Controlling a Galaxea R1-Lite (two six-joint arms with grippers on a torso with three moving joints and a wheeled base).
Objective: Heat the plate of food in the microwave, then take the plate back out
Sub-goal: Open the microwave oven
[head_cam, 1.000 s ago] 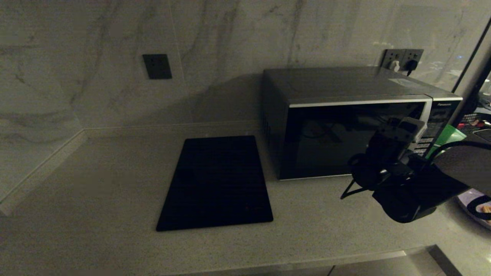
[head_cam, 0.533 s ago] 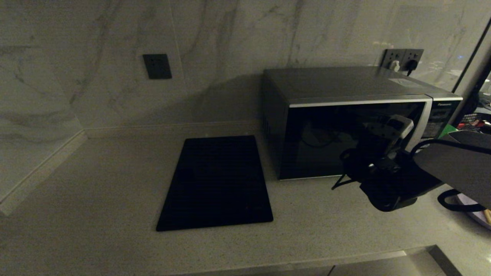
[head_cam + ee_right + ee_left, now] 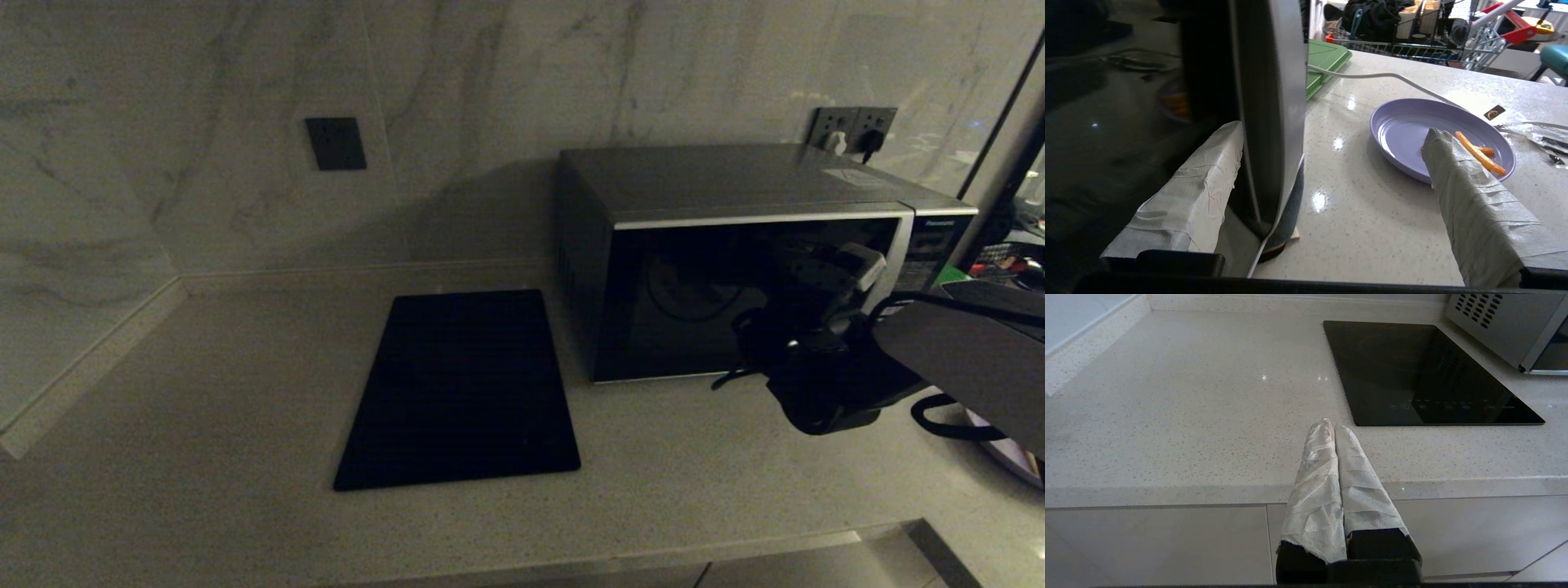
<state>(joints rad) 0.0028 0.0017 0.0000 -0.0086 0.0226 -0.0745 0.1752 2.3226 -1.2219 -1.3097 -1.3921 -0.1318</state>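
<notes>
I think I am only at the start of this job. The microwave [image 3: 735, 261] has its door shut, and the plate of food [image 3: 1441, 139] sits out on the tabletop [image 3: 1372, 204], so nothing has been warmed yet. My right claw [image 3: 824, 286] is up in front of the dark glass door, near the door's edge by the button panel. Its two wrapped fingers [image 3: 1474, 196] are spread wide apart and hold nothing. In the right wrist view one finger lies in front of the glass, and the other finger is past the door's silver edge, out on the plate's side. It looks like the door edge sits in the gap between them, but I cannot tell if either finger touches it. I still have to open the door, put the plate in, heat it, and take it back out. My left claw [image 3: 1333, 457] is parked low, in front of the tabletop's edge, fingers pressed together with nothing between them. The head view shows the whole microwave and the flat black slab [image 3: 461, 388] beside it, but only a sliver of the plate at the picture's edge, under my arm. The right wrist view shows the plate well, just beyond my claw, with orange sticks [image 3: 1480, 153] on it, a white cord [image 3: 1372, 75] and a green board [image 3: 1325, 61]. The left wrist view shows only that resting claw, the slab and a corner of the microwave.
</notes>
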